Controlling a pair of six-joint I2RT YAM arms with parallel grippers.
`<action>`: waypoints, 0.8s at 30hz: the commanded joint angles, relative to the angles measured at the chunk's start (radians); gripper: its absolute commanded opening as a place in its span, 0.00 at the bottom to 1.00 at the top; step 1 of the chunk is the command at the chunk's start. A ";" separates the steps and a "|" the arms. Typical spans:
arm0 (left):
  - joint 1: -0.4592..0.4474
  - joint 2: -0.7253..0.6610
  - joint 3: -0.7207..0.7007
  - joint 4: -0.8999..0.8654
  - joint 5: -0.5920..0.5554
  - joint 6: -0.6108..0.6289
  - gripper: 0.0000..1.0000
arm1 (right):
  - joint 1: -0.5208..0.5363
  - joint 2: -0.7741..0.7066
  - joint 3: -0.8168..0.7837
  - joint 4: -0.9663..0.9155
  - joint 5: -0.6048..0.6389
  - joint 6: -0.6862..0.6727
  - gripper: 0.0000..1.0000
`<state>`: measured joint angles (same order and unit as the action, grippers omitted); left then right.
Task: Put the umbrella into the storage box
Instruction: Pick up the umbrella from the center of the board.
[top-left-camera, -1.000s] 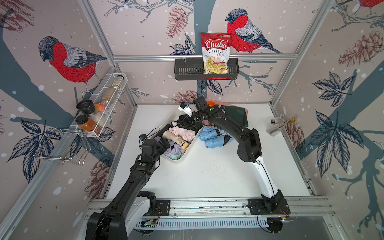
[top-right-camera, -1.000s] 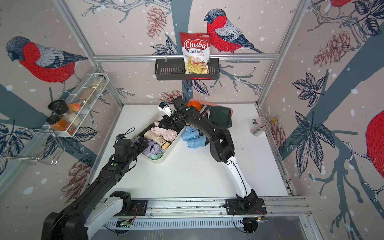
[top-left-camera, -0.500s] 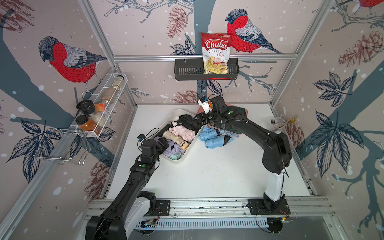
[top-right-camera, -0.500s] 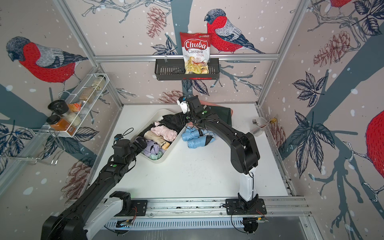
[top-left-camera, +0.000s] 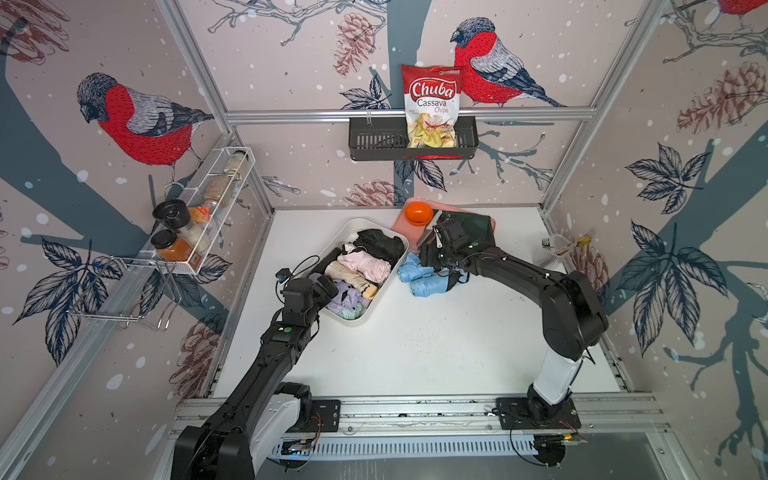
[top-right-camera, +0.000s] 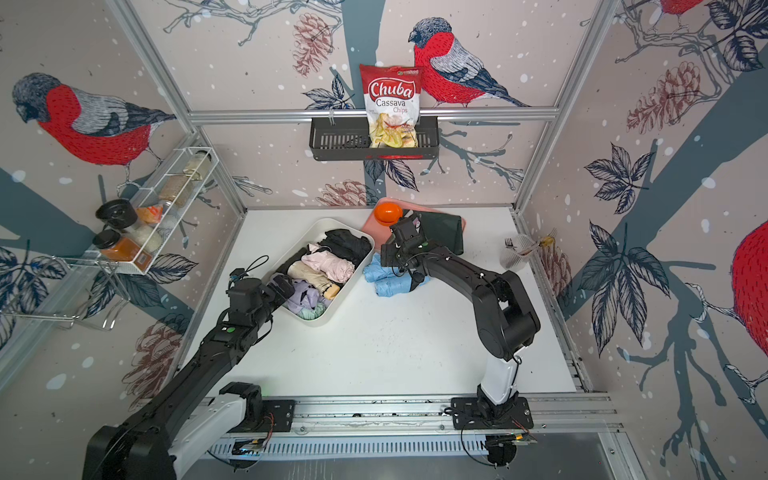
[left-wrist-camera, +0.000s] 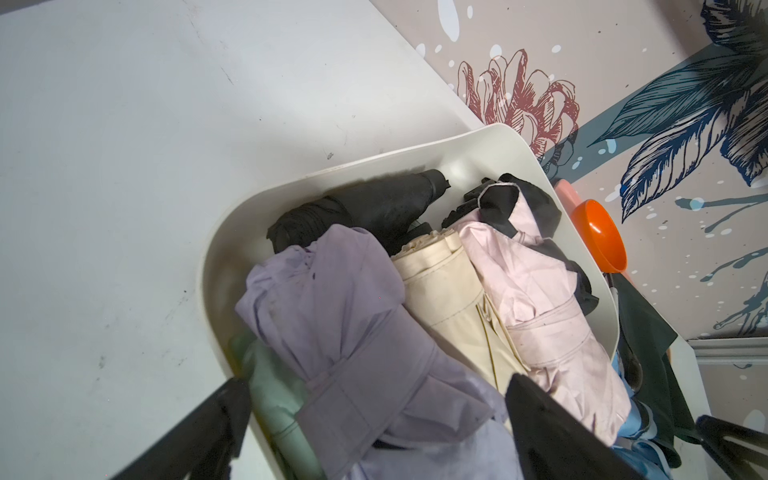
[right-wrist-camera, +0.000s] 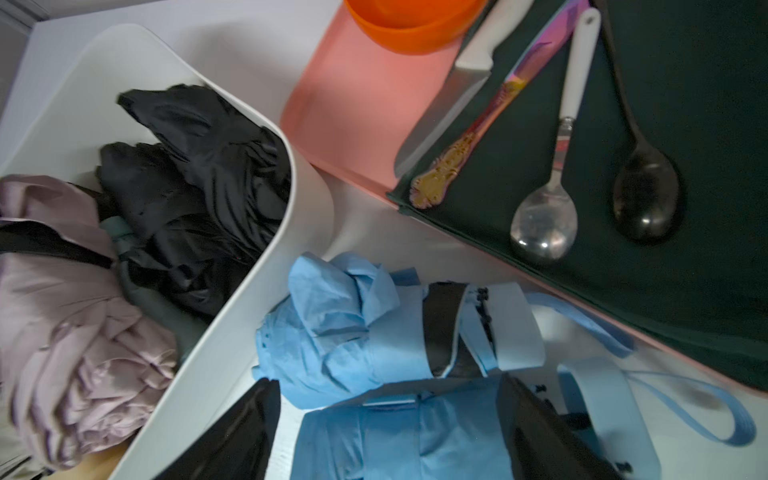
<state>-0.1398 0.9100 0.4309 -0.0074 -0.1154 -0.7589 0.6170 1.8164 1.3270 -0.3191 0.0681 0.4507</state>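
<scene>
A: so where's the umbrella at?

B: two blue umbrellas (right-wrist-camera: 345, 328) side by side on the table (top-left-camera: 415, 353), just outside the long wall of the storage box (right-wrist-camera: 309, 208), lying at a slant to it. Right claw (right-wrist-camera: 388, 384) hangs right over them, wide and empty, so that arm's closest. Left claw (left-wrist-camera: 378, 384), wide too, sits over the box's end.

A: inside the box?

B: at least five folded ones.

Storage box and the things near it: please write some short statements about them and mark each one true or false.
1. Two blue umbrellas lie on the table, outside the storage box. True.
2. The orange bowl is inside the storage box. False: it stands on the pink tray.
3. A black umbrella lies in the storage box. True.
4. The chips bag lies on the table. False: it stands in the black basket on the wall.
</scene>
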 joint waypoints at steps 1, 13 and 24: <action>-0.001 0.003 0.001 0.030 -0.014 0.010 0.99 | 0.008 -0.010 -0.033 0.000 0.077 0.069 0.86; -0.001 0.015 0.003 0.040 -0.007 0.018 0.99 | 0.029 -0.025 -0.166 0.043 0.130 0.217 0.99; -0.001 0.029 0.002 0.052 0.010 0.015 0.99 | 0.030 -0.049 -0.189 0.105 0.091 0.272 0.99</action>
<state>-0.1398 0.9363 0.4309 -0.0006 -0.1097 -0.7517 0.6456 1.7649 1.1248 -0.2356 0.1787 0.7055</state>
